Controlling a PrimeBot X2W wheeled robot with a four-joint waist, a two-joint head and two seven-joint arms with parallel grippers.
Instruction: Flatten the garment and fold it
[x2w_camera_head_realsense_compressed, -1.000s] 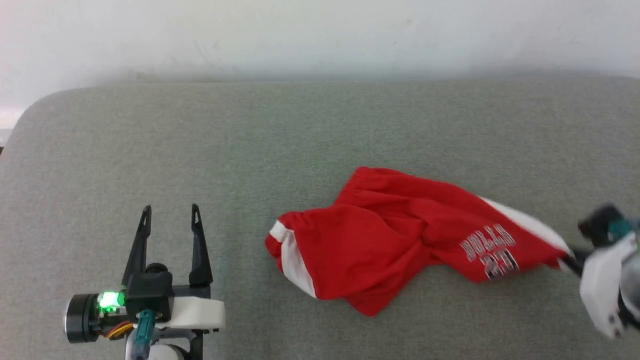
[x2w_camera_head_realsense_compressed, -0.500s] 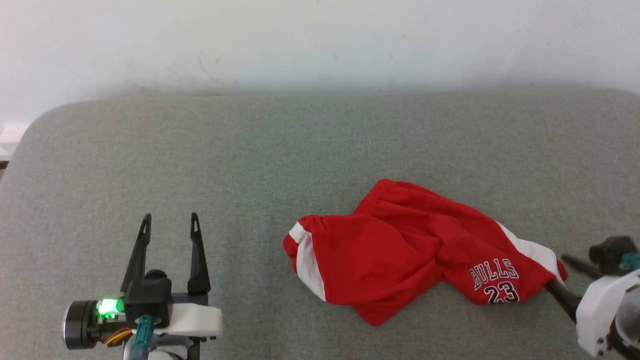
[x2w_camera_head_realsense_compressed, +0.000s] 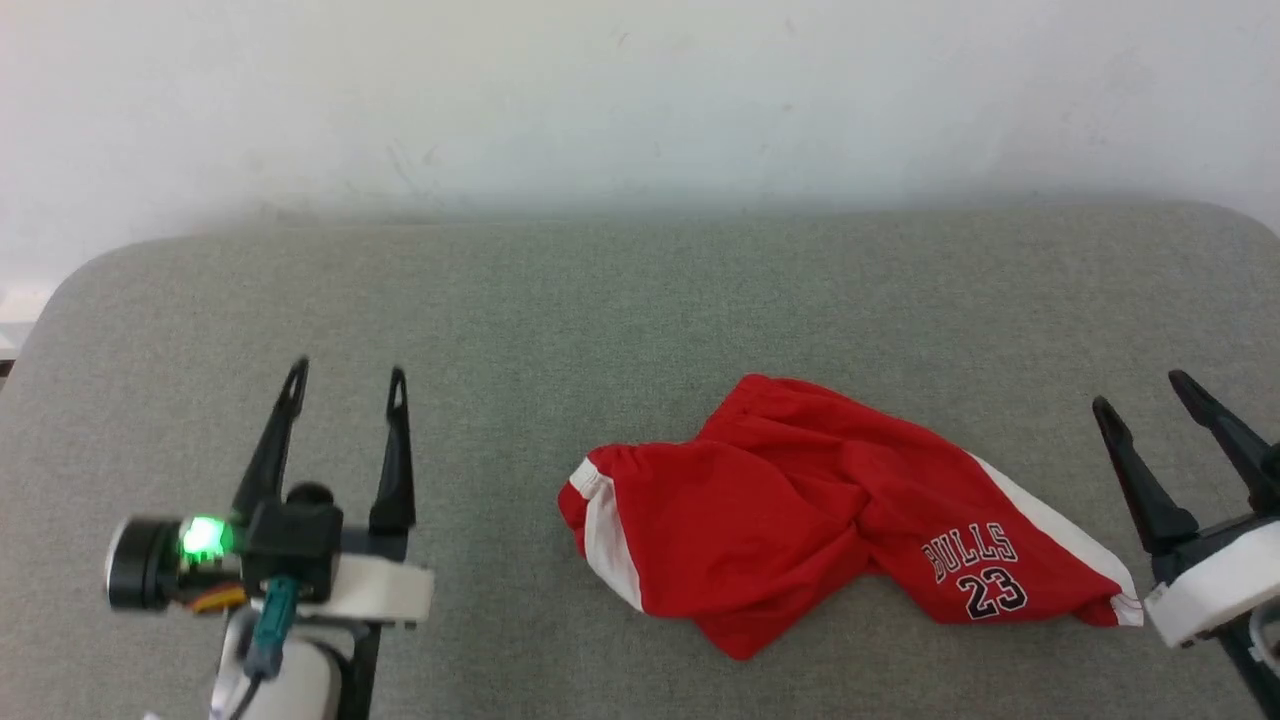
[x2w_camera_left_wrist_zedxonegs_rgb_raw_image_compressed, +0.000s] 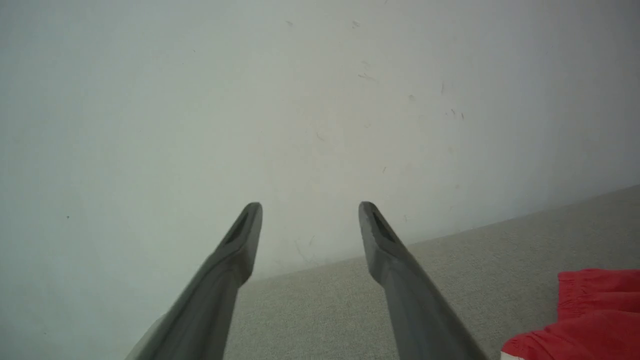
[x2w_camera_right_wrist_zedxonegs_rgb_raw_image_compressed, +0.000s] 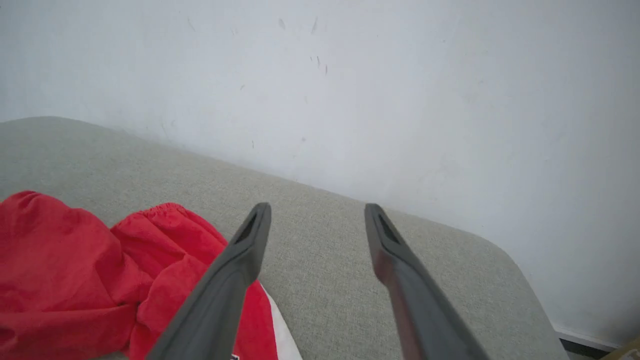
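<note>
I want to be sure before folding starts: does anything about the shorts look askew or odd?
Yes. The red shorts lie crumpled on the grey padded surface, twisted at the middle with the legs bunched and skewed, not flat. No tear or stain shows.

garment (x2w_camera_head_realsense_compressed: 780, 510): 1 | left hand (x2w_camera_head_realsense_compressed: 348, 367) + right hand (x2w_camera_head_realsense_compressed: 1139, 390): 2 | white stripes (x2w_camera_head_realsense_compressed: 600, 540): 2, possibly more in folds

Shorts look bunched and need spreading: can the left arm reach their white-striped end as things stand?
Probably yes: the left end effector is open, and only bare cushion lies between it and the shorts; nothing blocks the way.
</note>
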